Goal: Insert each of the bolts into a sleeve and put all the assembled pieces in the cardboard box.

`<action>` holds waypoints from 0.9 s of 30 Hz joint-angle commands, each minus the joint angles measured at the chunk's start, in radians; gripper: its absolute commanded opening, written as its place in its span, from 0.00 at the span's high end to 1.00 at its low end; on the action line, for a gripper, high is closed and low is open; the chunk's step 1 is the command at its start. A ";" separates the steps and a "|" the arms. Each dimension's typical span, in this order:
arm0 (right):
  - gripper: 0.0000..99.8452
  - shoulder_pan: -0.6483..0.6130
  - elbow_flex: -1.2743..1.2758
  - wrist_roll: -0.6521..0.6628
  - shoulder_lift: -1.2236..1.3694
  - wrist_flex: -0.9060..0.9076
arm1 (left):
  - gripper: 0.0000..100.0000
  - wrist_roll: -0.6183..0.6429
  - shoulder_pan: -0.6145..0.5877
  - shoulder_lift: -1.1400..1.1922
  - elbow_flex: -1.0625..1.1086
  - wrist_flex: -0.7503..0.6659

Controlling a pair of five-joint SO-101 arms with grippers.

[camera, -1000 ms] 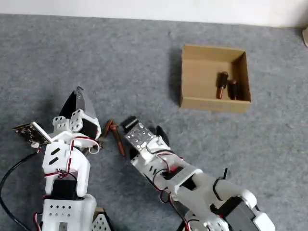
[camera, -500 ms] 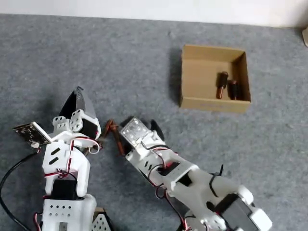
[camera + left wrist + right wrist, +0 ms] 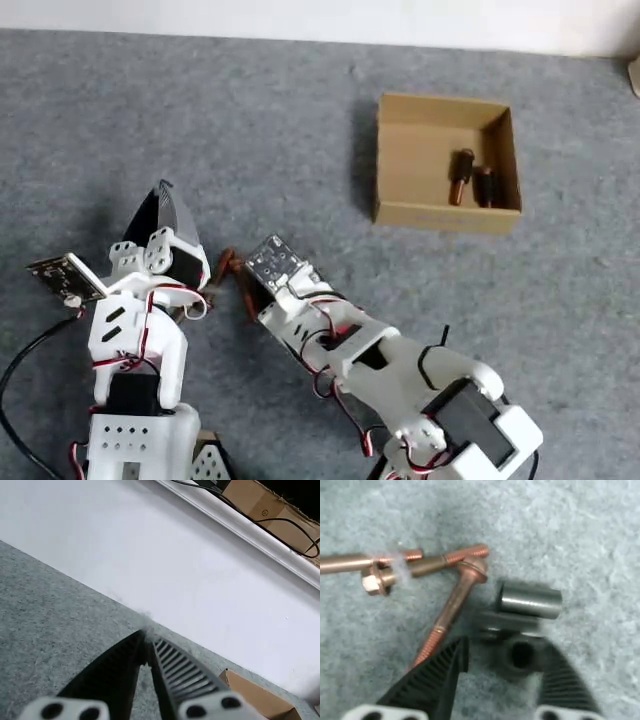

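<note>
Grey carpeted surface [image 3: 250,120]. Right arm [image 3: 400,380] runs in from the near edge, right of middle, slanting toward the centre. Left arm [image 3: 135,340] stands by the near left corner.

Cardboard box [image 3: 440,215] sits toward the far right of the surface, well apart from both arms. It is open on top, with two dark assembled pieces [image 3: 472,182] inside against its right wall.

Left end effector [image 3: 148,639]: fingers pressed together with nothing between them, raised off the surface and pointing toward the far edge and the white wall [image 3: 200,580].

Right end effector [image 3: 502,650]: fingers spread, low over the surface near the middle of the near half. One sleeve sits between the fingers; cannot tell whether either finger touches it.

Copper bolts [image 3: 452,605] lie loose on the surface between the two arms, in a crossed heap. Two lie roughly in line and overlap. A third slants, its head against the threaded end of another.

Dark sleeve [image 3: 520,657] is seen end-on, bore facing the camera, between the spread fingers and just beside the slanted bolt. Grey sleeve [image 3: 530,600] lies on its side just beyond it, near the bolt heads, with no bolt in it. The spot between the two sleeves is blurred.
</note>
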 commanded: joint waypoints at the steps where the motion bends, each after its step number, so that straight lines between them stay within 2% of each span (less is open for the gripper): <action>1: 0.99 -0.001 -0.030 -0.006 -0.005 -0.027 | 0.99 -0.003 0.021 -0.005 -0.042 0.000; 6: 1.00 -0.001 -0.030 -0.006 -0.013 -0.021 | 0.99 -0.005 0.021 -0.005 -0.041 0.000; 11: 1.00 -0.001 0.048 -0.006 -0.154 0.048 | 0.99 -0.005 0.019 -0.005 -0.041 0.000; 21: 1.00 0.007 0.076 -0.003 -0.598 0.611 | 0.99 -0.005 0.018 -0.005 -0.041 0.000; 27: 1.00 0.024 0.079 0.199 -0.786 0.898 | 0.99 -0.005 0.018 -0.005 -0.042 0.000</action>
